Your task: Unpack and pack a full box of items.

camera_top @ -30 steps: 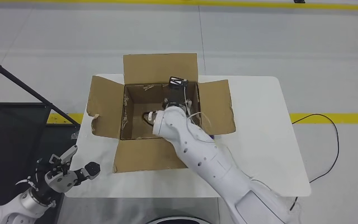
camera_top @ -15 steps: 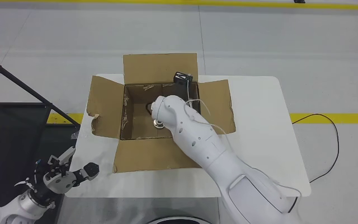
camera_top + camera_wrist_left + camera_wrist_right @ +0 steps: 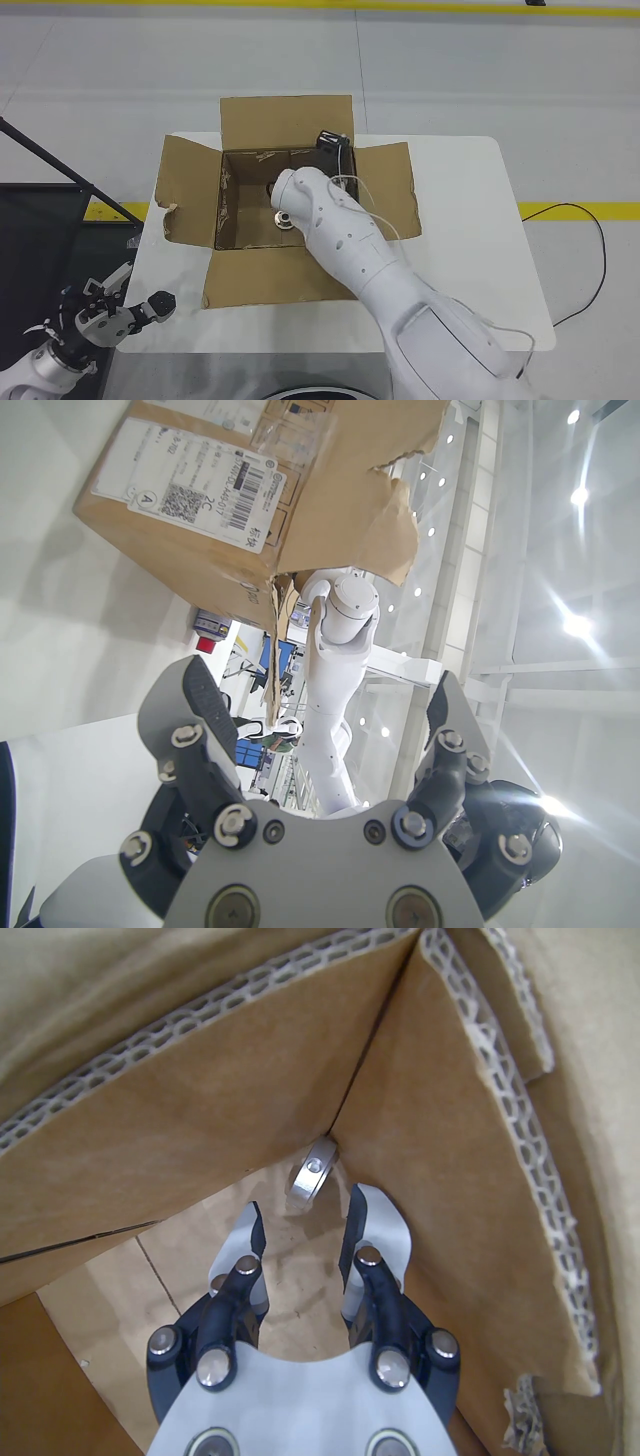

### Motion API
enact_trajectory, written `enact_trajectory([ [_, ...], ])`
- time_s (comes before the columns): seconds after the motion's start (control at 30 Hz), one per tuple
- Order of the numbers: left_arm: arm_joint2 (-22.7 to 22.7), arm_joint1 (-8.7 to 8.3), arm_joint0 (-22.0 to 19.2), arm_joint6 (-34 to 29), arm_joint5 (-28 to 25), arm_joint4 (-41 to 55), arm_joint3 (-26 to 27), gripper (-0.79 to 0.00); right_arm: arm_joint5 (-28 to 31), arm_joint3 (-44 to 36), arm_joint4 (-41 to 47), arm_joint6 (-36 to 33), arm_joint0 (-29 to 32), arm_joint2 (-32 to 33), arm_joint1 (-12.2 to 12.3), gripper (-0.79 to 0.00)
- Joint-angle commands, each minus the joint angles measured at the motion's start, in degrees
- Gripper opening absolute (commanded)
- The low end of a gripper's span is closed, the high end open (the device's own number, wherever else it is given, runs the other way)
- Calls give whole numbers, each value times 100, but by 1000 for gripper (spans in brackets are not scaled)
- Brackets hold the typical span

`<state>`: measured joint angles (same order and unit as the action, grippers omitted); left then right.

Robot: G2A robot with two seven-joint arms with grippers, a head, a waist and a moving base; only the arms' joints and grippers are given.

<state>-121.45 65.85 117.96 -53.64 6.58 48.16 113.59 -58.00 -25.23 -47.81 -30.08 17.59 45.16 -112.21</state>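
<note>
Losing sight of the right fingers (image 3: 380,1223) from above, buried under the right arm (image 3: 345,245) down inside the cardboard box (image 3: 190,190). Reading them from the wrist camera instead: standing open, gripping nothing, pointing into an inner corner of the box. Spotting a metal ring (image 3: 311,1170) just ahead of the fingertips, in line with the gap between them. Touching neither finger, standing on edge, leaning into the corner seam. Losing most of the box bottom behind the fingers and the arm.

Finding the left fingers (image 3: 205,695) spread wide, holding nothing, straddling the edge of the worktop (image 3: 470,230). Facing the labelled outer wall of the box, well ahead of them, with a torn flap (image 3: 370,515) beyond.

Noting a white worktop carrying the box, and a grey floor (image 3: 480,70) crossed by a yellow line (image 3: 590,209), the floor far from either pair of fingers.

Seeing two cardboard walls closing in tight beside the right fingers. Seeing open box interior behind them. Noting all four flaps folded outward, leaving the mouth of the box open above the right fingers.
</note>
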Motion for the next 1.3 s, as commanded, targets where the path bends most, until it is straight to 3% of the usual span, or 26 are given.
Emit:
enact_trajectory([
  [0.0, -2, 2, 5, 3, 0, -2, 1, 0, 0, 75, 41, 141, -5, 41, -39, -416],
  [0.3, -21, 9, 25, 26, 10, -15, 29, 0, 0, 334, 288, 917, 17, 325, -185, -471],
  [1.1, -45, 27, 51, 114, 32, -54, 86, 0, 404, 809, 1037, 2406, 23, 1071, -250, -443],
  [1.27, -47, 31, 60, 117, 30, -54, 92, 0, 398, 888, 1042, 2494, 12, 1076, -260, -477],
])
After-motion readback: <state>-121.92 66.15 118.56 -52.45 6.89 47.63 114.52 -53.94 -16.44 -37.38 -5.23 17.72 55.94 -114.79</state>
